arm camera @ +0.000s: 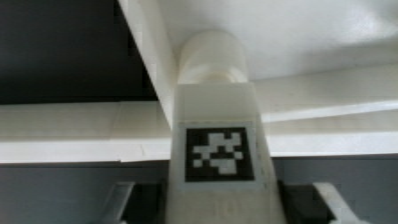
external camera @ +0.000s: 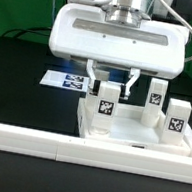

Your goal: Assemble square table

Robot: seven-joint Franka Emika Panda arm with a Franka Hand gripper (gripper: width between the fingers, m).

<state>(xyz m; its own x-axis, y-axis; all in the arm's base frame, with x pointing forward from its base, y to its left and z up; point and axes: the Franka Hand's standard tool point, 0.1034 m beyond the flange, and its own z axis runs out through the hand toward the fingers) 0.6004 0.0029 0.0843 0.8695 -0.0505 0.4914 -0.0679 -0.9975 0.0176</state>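
My gripper [external camera: 113, 83] is clamped on a leg block [external camera: 106, 104] standing upright at the tabletop slab [external camera: 137, 141] corner w/ two more legs [external camera: 156, 97] behind, so I judge it's mid leg-fitting, next opening to let go of the leg.

No words or numbers to read here, only black-and-white tag patterns on the leg blocks [external camera: 106, 103] and the marker board [external camera: 72, 81].
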